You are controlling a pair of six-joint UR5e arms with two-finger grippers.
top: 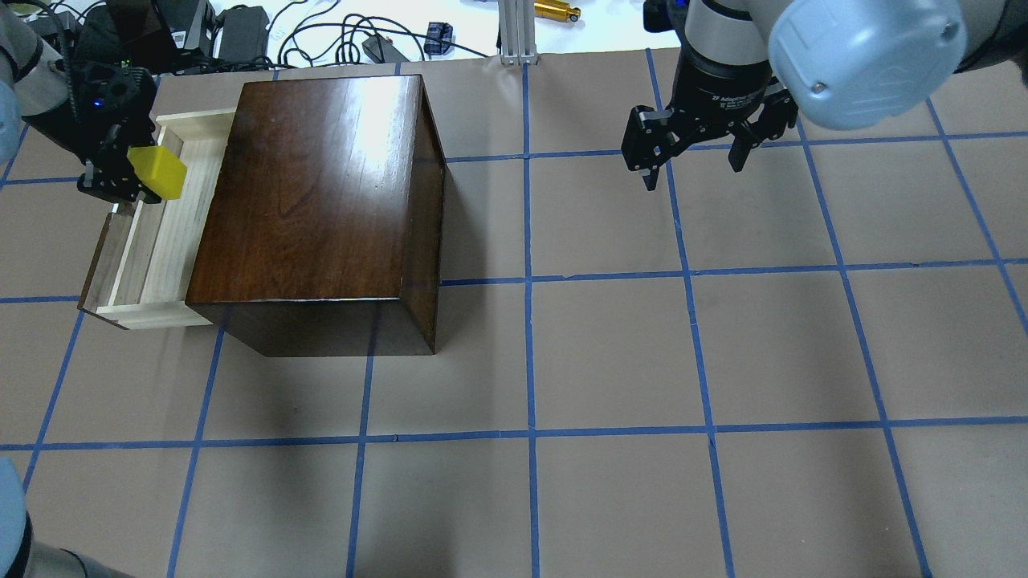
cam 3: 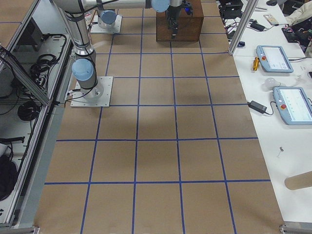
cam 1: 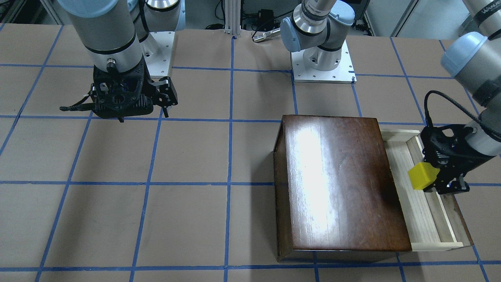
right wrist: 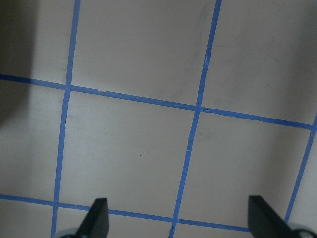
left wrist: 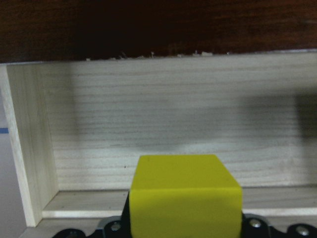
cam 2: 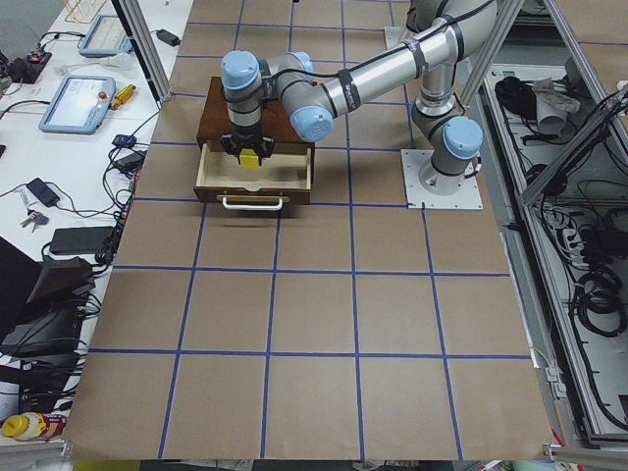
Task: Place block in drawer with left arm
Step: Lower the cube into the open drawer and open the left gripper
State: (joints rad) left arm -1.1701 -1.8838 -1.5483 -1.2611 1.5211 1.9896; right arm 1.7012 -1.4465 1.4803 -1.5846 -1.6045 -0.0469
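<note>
The yellow block (left wrist: 185,196) is pinched in the left hand (cam 1: 430,181) and held over the open drawer (left wrist: 148,114) of the dark cabinet (top: 321,185). The brown tabletop (top: 610,345) is gridded with blue tape (top: 530,281), and cables (top: 321,36) are piled beyond its edge. The right hand (top: 692,156) is seen spread over bare tabletop. The left fingers are mostly hidden behind the block.

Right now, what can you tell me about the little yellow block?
The small bright yellow cube looks smooth and plain, with crisp edges. The left arm's black tool pinches it, slightly tilted, over the open pale-wood drawer beside the glossy dark brown cabinet. Only the tool seems to touch it.
</note>
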